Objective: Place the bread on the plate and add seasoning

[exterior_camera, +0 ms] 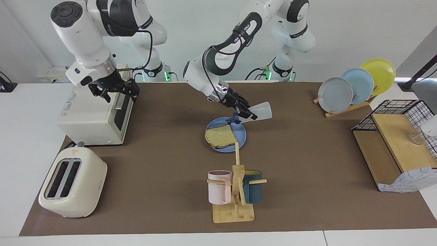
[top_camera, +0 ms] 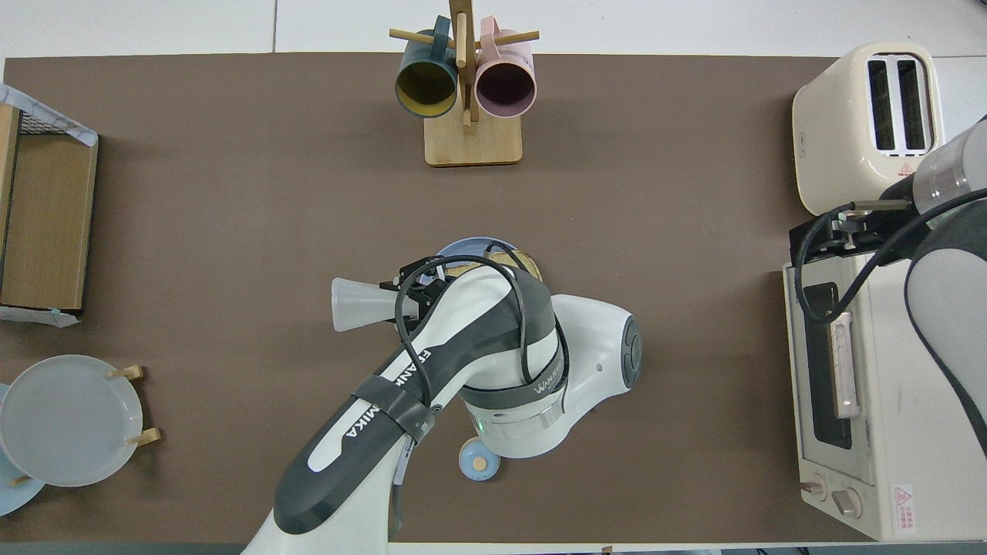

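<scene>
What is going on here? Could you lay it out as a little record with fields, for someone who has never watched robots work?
bread: one slice lying on the blue plate
seasoning: white bottle tipped with its dark cap down over the plate
left gripper: shut on the bottle, held up over the plate's edge
right gripper: open, waiting over the toaster oven
nearby: bell nearer to the robots than the plate; mug stand farther from them
stage: bread plated, seasoning being poured or about to be
</scene>
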You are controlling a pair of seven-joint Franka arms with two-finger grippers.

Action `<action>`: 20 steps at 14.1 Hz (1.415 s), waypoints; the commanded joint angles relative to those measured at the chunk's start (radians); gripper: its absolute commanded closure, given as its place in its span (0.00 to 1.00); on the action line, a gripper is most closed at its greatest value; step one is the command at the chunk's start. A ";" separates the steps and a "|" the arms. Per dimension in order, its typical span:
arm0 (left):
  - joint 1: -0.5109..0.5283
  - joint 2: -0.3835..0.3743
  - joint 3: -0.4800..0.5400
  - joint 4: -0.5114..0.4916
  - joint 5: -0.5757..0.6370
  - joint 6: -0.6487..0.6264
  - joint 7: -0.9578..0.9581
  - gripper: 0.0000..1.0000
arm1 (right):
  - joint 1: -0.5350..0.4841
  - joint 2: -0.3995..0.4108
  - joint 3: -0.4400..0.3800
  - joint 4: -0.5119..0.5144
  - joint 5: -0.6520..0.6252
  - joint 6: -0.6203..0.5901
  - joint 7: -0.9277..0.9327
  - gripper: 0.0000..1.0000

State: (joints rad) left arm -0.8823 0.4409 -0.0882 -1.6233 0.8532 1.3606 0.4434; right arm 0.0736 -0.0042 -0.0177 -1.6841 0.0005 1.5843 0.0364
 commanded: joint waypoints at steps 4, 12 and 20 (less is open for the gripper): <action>-0.067 0.223 0.018 0.126 0.262 -0.152 0.001 1.00 | -0.017 -0.016 0.007 -0.029 -0.079 0.071 -0.076 0.00; -0.138 0.222 0.016 0.111 0.340 -0.104 0.001 1.00 | -0.060 -0.016 0.035 -0.026 -0.076 0.036 -0.095 0.00; -0.035 0.220 0.031 0.051 0.388 -0.025 0.001 1.00 | -0.057 -0.016 -0.002 -0.011 -0.056 0.013 -0.119 0.00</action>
State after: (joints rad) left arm -0.9306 0.6676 -0.0569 -1.5539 1.2123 1.3182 0.4379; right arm 0.0326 -0.0079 -0.0121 -1.6936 -0.0632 1.6123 -0.0476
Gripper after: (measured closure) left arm 0.590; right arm 0.000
